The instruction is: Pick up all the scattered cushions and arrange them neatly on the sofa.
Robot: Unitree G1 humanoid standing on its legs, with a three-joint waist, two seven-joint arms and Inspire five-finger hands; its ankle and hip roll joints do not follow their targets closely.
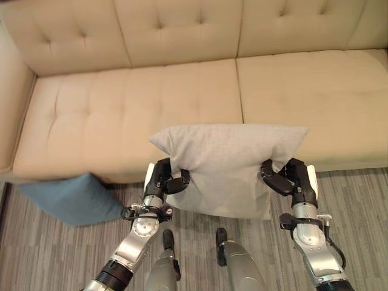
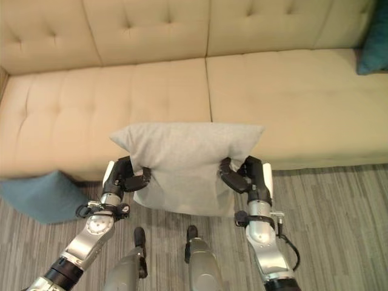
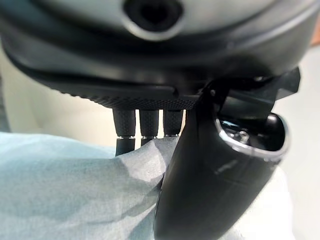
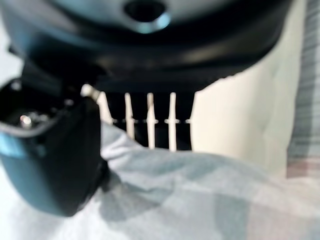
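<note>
My left hand (image 1: 162, 180) and right hand (image 1: 290, 179) each pinch a lower side of one grey cushion (image 1: 227, 163) held above the floor before the beige sofa (image 1: 139, 115), with two teal cushions, one (image 1: 76, 197) leaning on the floor, another (image 2: 376, 42) on the seat's far right.

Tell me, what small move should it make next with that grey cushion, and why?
Probably carry it forward over the seat. Both hands, left and right, pinch the grey cushion at its sides, and it hangs at the sofa front edge, partly above the floor. A blue cushion lies on the floor for later.
</note>
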